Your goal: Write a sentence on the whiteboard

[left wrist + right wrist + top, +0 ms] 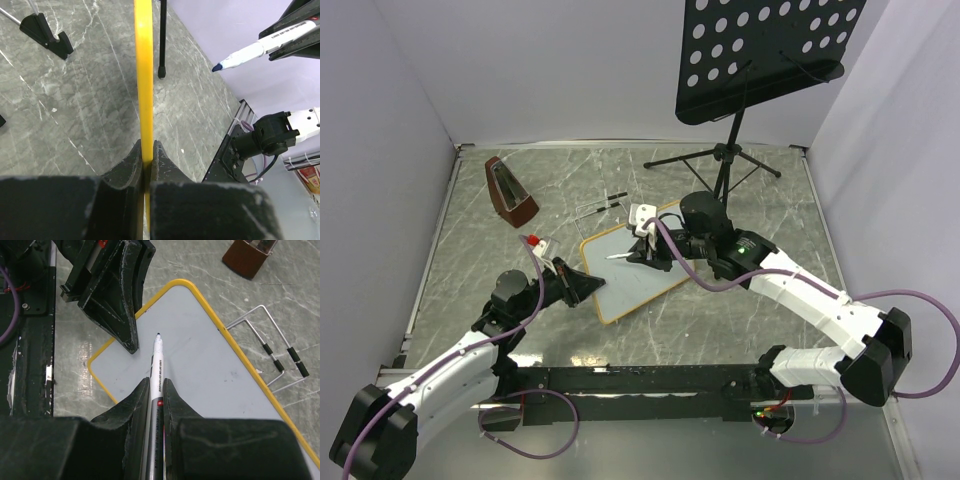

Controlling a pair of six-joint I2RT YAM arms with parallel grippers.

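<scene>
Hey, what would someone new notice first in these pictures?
A blank whiteboard sits mid-table, its yellow frame clamped by the left hand. The right hand holds a marker, tip poised over the board. A black perforated music stand towers at the back right.

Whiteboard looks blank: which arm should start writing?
Right. The right gripper is shut on the uncapped marker, its tip over the bare whiteboard. The left gripper is shut on the board's edge, holding it, and has no pen.
</scene>
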